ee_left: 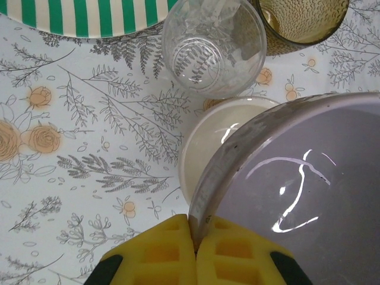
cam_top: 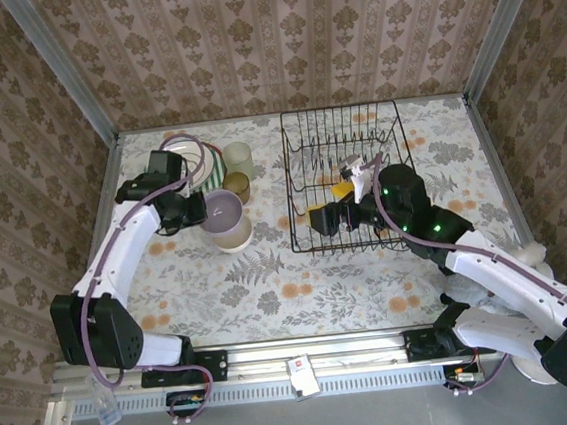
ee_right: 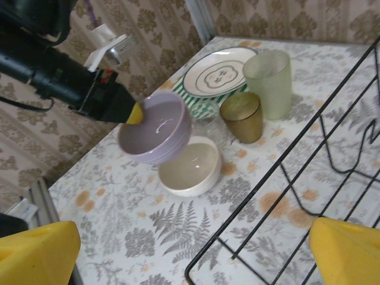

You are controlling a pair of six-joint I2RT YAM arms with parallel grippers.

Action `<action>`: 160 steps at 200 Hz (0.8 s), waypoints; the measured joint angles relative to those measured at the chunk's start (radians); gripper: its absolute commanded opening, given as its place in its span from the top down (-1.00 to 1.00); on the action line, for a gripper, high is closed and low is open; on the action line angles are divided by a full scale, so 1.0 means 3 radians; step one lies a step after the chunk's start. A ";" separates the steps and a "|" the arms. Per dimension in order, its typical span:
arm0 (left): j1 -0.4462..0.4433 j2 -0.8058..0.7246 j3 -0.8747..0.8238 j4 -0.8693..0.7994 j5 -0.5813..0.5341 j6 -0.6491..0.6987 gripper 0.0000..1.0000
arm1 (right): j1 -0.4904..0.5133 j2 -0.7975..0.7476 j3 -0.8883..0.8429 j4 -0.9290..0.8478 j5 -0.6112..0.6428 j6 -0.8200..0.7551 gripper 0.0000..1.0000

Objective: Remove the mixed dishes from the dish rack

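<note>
My left gripper (ee_left: 195, 237) is shut on the rim of the lavender bowl (ee_left: 297, 178), which hangs tilted just above a cream bowl (ee_left: 217, 139) on the table. In the top view that left gripper (cam_top: 195, 213) and the lavender bowl (cam_top: 223, 210) are left of the black wire dish rack (cam_top: 343, 116). Behind them stand an amber cup (ee_right: 241, 116), a pale-green cup (ee_right: 268, 74), a clear glass (ee_left: 208, 47), a green-striped plate (ee_left: 89, 15) and a cream ringed plate (ee_right: 217, 71). My right gripper (cam_top: 316, 219) is open over the rack's near left corner, holding nothing.
The floral tablecloth (cam_top: 271, 294) covers the table, with bare room in front of the bowls and the rack. Patterned walls (cam_top: 276, 32) close the back and sides. The rack's wire edge (ee_right: 332, 119) runs along the right of the right wrist view.
</note>
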 measured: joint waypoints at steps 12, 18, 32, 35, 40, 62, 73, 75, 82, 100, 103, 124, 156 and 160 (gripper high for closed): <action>-0.0006 0.0043 -0.0019 0.0067 -0.0005 -0.0013 1.00 | 0.0000 -0.0003 -0.0033 -0.0001 -0.0052 0.0046 -1.00; -0.0014 0.0062 -0.0036 0.0102 -0.0010 -0.0024 1.00 | 0.0000 -0.0003 -0.0042 -0.0005 -0.0065 0.0057 -1.00; -0.0032 0.0095 -0.0086 0.0183 -0.0013 -0.0052 1.00 | 0.0000 -0.0006 -0.0045 -0.0015 -0.0067 0.0065 -1.00; -0.0037 0.0100 -0.0097 0.0193 -0.0011 -0.0061 1.00 | 0.0000 -0.0010 -0.0045 -0.0018 -0.0067 0.0065 -1.00; -0.0042 0.0108 -0.0116 0.0220 -0.0013 -0.0067 1.00 | 0.0000 -0.0015 -0.0045 -0.0020 -0.0067 0.0065 -1.00; -0.0052 0.0142 -0.0202 0.0315 -0.0010 -0.0107 1.00 | 0.0000 -0.0037 -0.0045 -0.0020 -0.0080 0.0065 -1.00; -0.0062 0.0170 -0.0234 0.0351 -0.0013 -0.0125 1.00 | 0.0000 -0.0037 -0.0045 -0.0023 -0.0088 0.0065 -1.00; -0.0064 0.0175 -0.0239 0.0357 -0.0013 -0.0128 1.00 | 0.0000 -0.0037 -0.0045 -0.0024 -0.0088 0.0064 -1.00; -0.0069 0.0195 -0.0257 0.0379 -0.0013 -0.0137 1.00 | 0.0000 -0.0037 -0.0045 -0.0032 -0.0089 0.0064 -1.00; -0.0085 0.0226 -0.0317 0.0446 -0.0011 -0.0150 1.00 | 0.0000 -0.0037 -0.0045 -0.0041 -0.0088 0.0064 -1.00; -0.0085 0.0229 -0.0324 0.0450 -0.0013 -0.0153 1.00 | 0.0000 -0.0037 -0.0045 -0.0042 -0.0088 0.0064 -1.00; -0.0102 0.0239 -0.0393 0.0511 -0.0011 -0.0173 1.00 | 0.0000 -0.0037 -0.0045 -0.0042 -0.0088 0.0064 -1.00; -0.0131 0.0239 -0.0478 0.0573 -0.0025 -0.0184 1.00 | 0.0000 -0.0037 -0.0045 -0.0042 -0.0088 0.0065 -1.00; -0.0134 0.0239 -0.0488 0.0580 -0.0027 -0.0186 1.00 | 0.0000 -0.0037 -0.0045 -0.0042 -0.0088 0.0065 -1.00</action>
